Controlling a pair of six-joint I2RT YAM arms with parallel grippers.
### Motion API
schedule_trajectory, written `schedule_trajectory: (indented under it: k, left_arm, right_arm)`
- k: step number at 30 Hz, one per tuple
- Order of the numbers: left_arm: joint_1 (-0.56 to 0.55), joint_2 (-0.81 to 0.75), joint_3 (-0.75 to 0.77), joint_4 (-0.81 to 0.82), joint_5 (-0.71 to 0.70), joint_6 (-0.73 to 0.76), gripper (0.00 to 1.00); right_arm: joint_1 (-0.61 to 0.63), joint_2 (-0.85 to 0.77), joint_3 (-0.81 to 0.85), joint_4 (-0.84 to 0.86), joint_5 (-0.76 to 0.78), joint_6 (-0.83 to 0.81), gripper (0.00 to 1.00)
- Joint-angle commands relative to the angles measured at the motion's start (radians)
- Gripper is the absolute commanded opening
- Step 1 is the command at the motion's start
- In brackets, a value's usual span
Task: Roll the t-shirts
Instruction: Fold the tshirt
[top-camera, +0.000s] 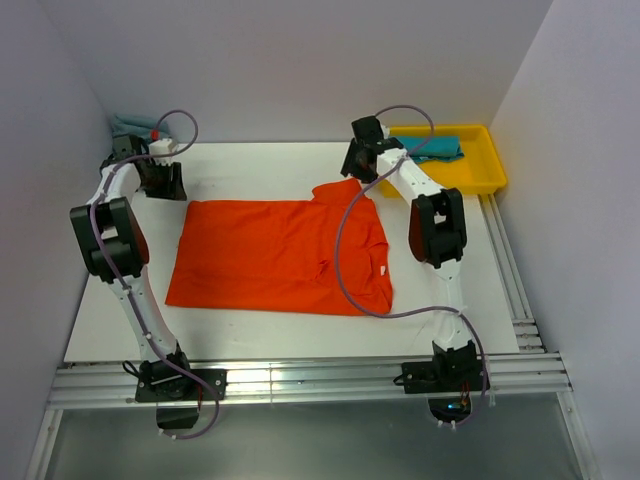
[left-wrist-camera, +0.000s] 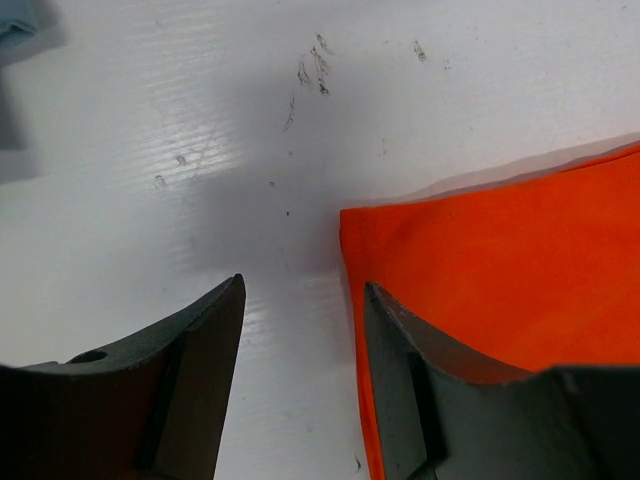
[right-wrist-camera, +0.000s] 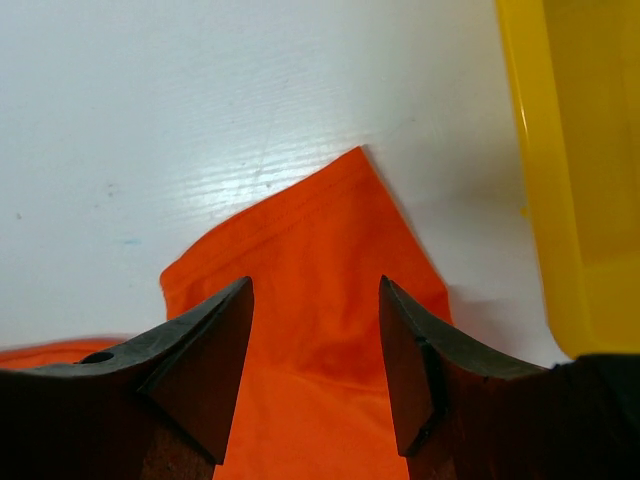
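The left gripper (left-wrist-camera: 305, 290), jaws spread, straddles the far-left corner of the orange-red t-shirt (top-camera: 280, 255). The right gripper (right-wrist-camera: 316, 285), likewise spread, hangs over its pointed sleeve (right-wrist-camera: 340, 230), beside the yellow tray (top-camera: 490, 172) holding a teal t-shirt (top-camera: 440, 150). The orange-red t-shirt lies flat on the white table (top-camera: 250, 165), its small white label (top-camera: 381, 268) too small to read. A grey-blue t-shirt (top-camera: 128, 125) sits at the far-left corner.
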Motion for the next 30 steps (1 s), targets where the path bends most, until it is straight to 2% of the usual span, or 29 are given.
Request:
schedule_trajectory:
  k: [1,11,22,26,27,30]
  left_arm:
    - [-0.008,0.024,0.026,0.012,0.043,-0.001,0.56]
    - [-0.04,0.05,0.001,0.023,0.043,-0.011,0.56]
    - [-0.071,0.062,0.006,-0.006,0.053,-0.046,0.53]
    - [-0.077,0.061,0.016,-0.018,0.05,-0.056,0.46]
    - [-0.078,0.059,0.018,-0.018,0.048,-0.062,0.4]
    - [-0.081,0.052,0.024,-0.021,0.059,-0.068,0.29]
  right_arm:
    - [-0.014,0.044,0.071,-0.04,0.024,-0.033,0.6]
    - [-0.022,0.117,0.091,-0.035,-0.004,-0.042,0.6]
    - [-0.022,0.124,0.065,-0.002,-0.044,-0.041,0.58]
    - [-0.022,0.119,0.048,0.014,-0.053,-0.034,0.47]
    - [-0.022,0.116,0.04,0.018,-0.053,-0.031,0.4]
    - [-0.022,0.099,0.016,0.037,-0.053,-0.028,0.27]
